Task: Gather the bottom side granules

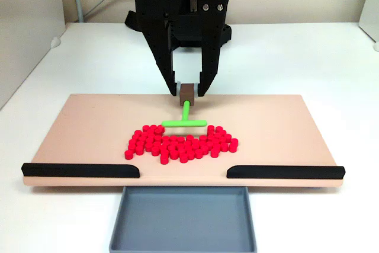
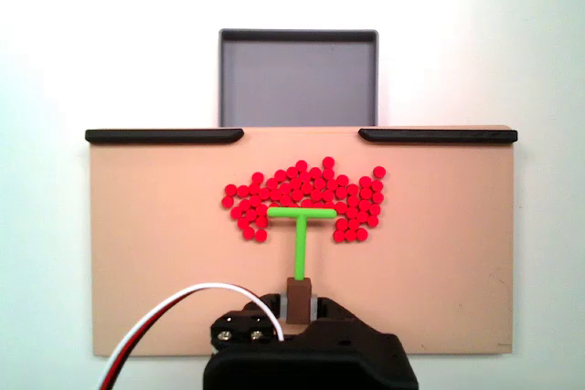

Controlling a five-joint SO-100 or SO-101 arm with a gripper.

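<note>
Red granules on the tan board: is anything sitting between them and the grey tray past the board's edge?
Nothing visible blocks them. The tiny red plastic-looking granules lie opposite the gap between the two black rails, and the empty grey rectangular tray sits just beyond it. The green T-shaped stick is on their far side from the tray.

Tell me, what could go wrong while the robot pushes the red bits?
The green T-shaped stick has a bar narrower than the pile of granules, so bits at both ends may slip round it. Pushed hard, some could miss the gap between the black rails and pile against them instead of dropping into the gray tray.
</note>
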